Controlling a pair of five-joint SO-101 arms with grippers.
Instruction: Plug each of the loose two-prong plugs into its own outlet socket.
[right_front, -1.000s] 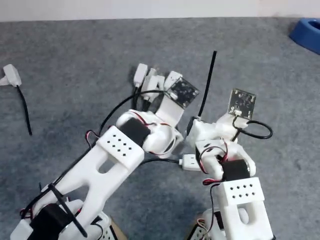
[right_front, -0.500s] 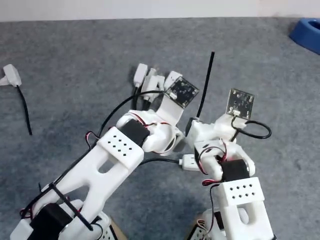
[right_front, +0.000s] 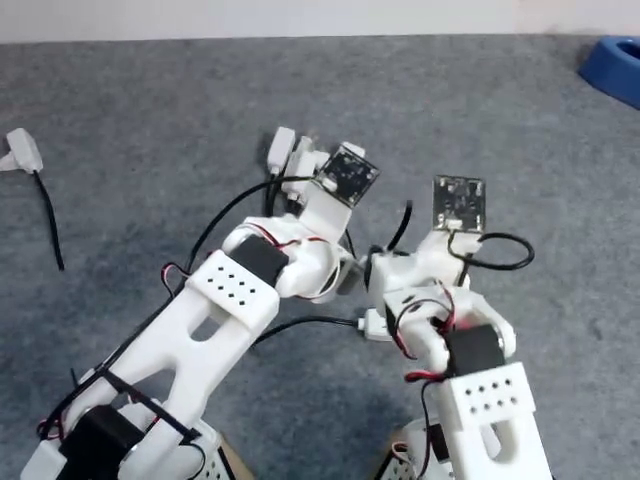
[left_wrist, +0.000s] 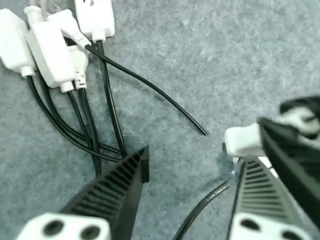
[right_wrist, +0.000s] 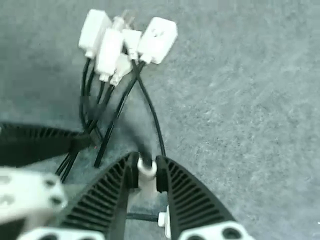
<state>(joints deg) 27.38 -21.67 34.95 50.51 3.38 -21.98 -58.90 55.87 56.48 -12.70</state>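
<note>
Right end effector (right_wrist: 146, 161) grips plug (right_wrist: 146, 169); left end effector (left_wrist: 192, 159) gapes.

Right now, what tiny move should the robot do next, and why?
Probably ease the right gripper toward the white socket block. It is shut on a white plug, and the block lies ahead, not yet touched.

Light even, soft, fairly bright over grey table (right_front: 150, 120). Shadows soft-edged: faint dark patch on table under white arms (right_front: 230, 295), just short of plug bundle (right_front: 292, 155). Left wrist view: plug bundle (left_wrist: 50, 45) very bright, almost washed out; thin dim shadows alongside black cords (left_wrist: 111, 112). Right wrist view dimmer; held plug (right_wrist: 146, 170) greyer than plug bundle (right_wrist: 125, 40).
</note>
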